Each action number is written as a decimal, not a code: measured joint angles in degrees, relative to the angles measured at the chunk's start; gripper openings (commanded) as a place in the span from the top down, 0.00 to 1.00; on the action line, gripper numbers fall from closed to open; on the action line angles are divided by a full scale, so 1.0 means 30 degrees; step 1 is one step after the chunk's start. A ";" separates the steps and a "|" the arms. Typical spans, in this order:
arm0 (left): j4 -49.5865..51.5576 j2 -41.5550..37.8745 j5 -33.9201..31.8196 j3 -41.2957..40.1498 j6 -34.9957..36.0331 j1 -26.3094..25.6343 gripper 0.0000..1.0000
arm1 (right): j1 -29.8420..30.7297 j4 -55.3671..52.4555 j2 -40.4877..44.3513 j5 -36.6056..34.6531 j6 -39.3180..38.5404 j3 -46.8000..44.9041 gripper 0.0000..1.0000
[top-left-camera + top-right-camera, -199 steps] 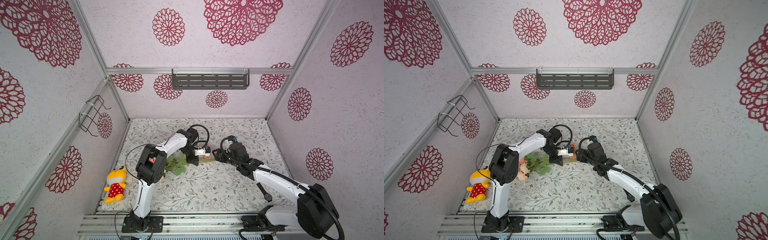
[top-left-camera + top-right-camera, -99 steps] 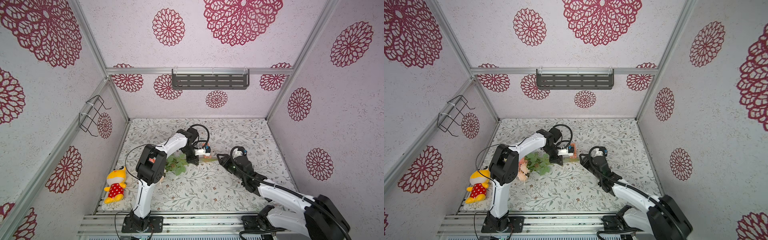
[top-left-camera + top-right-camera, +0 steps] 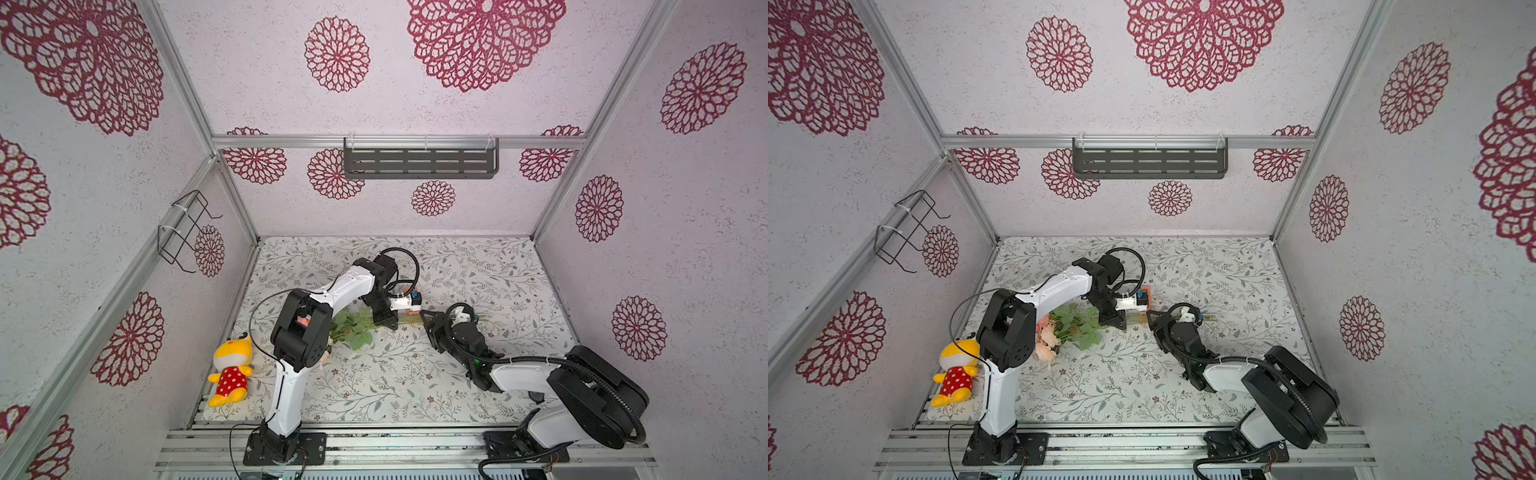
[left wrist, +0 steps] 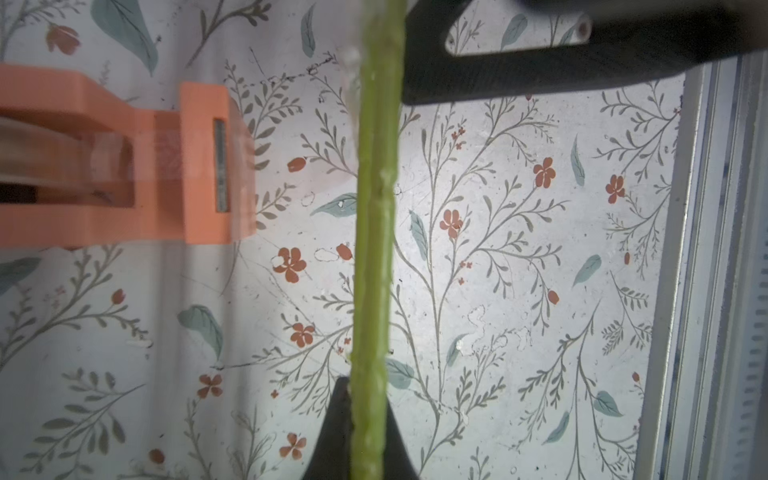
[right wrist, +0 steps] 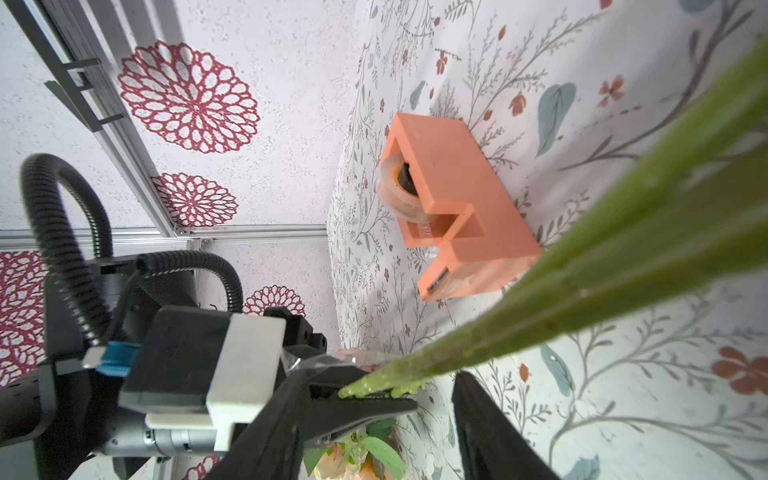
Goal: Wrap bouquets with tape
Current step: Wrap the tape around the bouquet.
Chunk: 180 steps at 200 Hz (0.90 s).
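The left arm (image 3: pixel 345 286) arches over the bench (image 3: pixel 374 386), its left tool (image 3: pixel 384 322) clamped on the stems of the bouquet (image 3: pixel 353 332) — just left of frame centre in both top views. The right arm (image 3: pixel 519 370) reaches low from lower right, right tool (image 3: pixel 426 316) spread open beside the stems — tape dispenser (image 3: pixel 1147 292) just above.

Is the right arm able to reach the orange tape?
Probably yes. The tape sits close to the right gripper, just past the stems. Only those stems, clamped by the left gripper, cross the way, so it would have to go over them.
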<state>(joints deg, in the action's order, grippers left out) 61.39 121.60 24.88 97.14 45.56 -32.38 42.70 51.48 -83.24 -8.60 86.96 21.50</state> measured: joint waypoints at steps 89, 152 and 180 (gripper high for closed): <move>0.0131 0.0000 0.0007 0.0000 0.0000 0.0000 1.00 | 0.0299 -0.2477 0.3570 -0.1202 -0.0969 -0.0160 0.35; 0.0182 0.0000 0.0022 0.0000 0.0007 0.0000 1.00 | 0.0459 -0.9238 0.6645 -0.1078 -0.6222 0.2368 0.55; 0.0328 0.0000 0.0022 0.0044 0.0007 0.0000 1.00 | 0.0525 -1.1825 0.8087 -0.0525 -1.0149 0.2922 0.46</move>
<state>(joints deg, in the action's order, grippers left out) 62.37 121.60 24.95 97.27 45.58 -32.38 44.27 16.01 -58.98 -10.17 56.51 30.26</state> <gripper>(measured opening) 0.071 0.528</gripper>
